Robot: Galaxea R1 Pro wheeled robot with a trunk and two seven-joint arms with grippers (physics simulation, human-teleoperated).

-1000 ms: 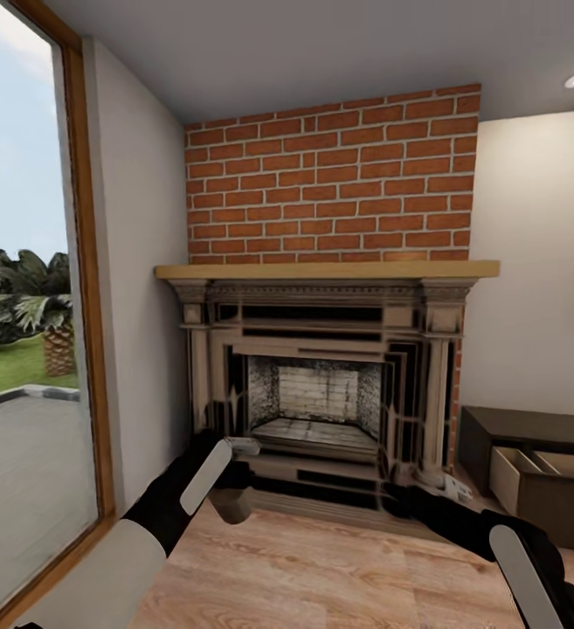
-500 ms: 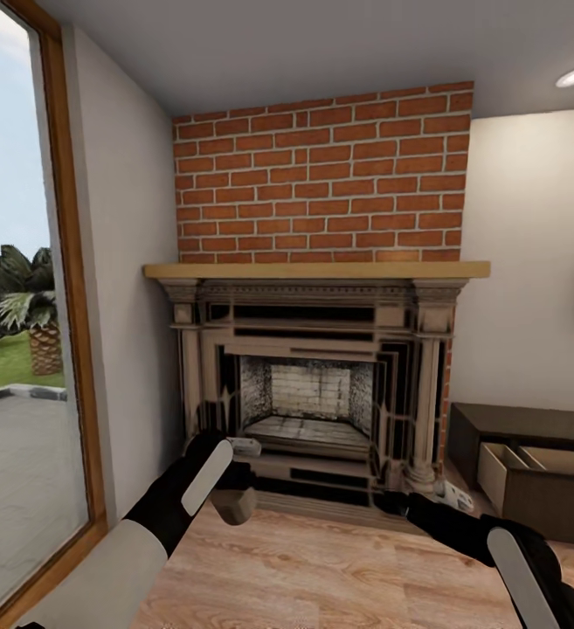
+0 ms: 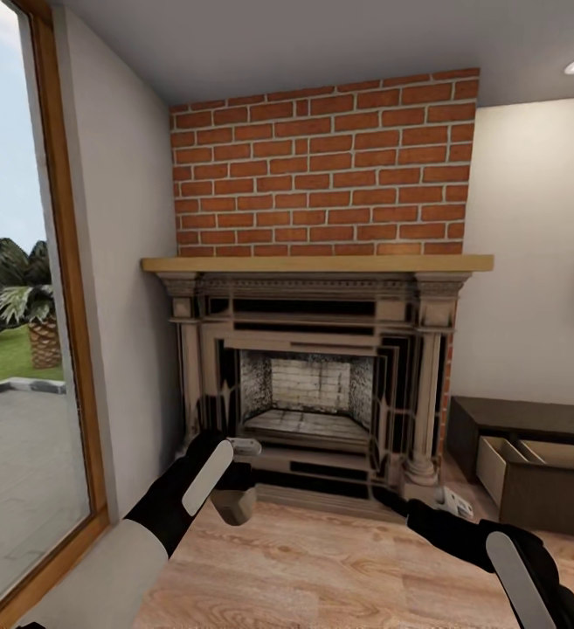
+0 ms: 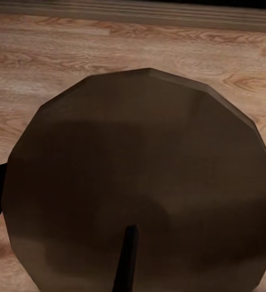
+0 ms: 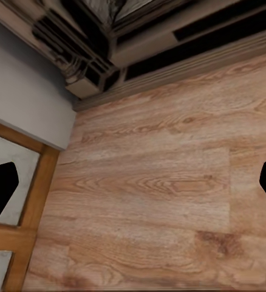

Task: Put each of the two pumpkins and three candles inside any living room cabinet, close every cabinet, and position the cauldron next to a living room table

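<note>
Carrying a candle (image 3: 233,504) in closed left claw (image 3: 238,476); right claw (image 5: 133,182) spread empty; cabinet (image 3: 531,472) drawer open lower right.

Candle (image 3: 233,505): short stubby cylinder, beige-grey, gripped in the left gripper (image 3: 234,476) above the wood floor, just in front of the fireplace base; seen end-on in the left wrist view (image 4: 139,182) as a broad, dark brown faceted disc with a thin dark wick at its middle. Cabinet (image 3: 531,454): long, low, dark brown, flat-topped, against the white wall right of the fireplace; one drawer pulled out, pale wood inside, with a divider between two compartments; contents cannot be told.
</note>
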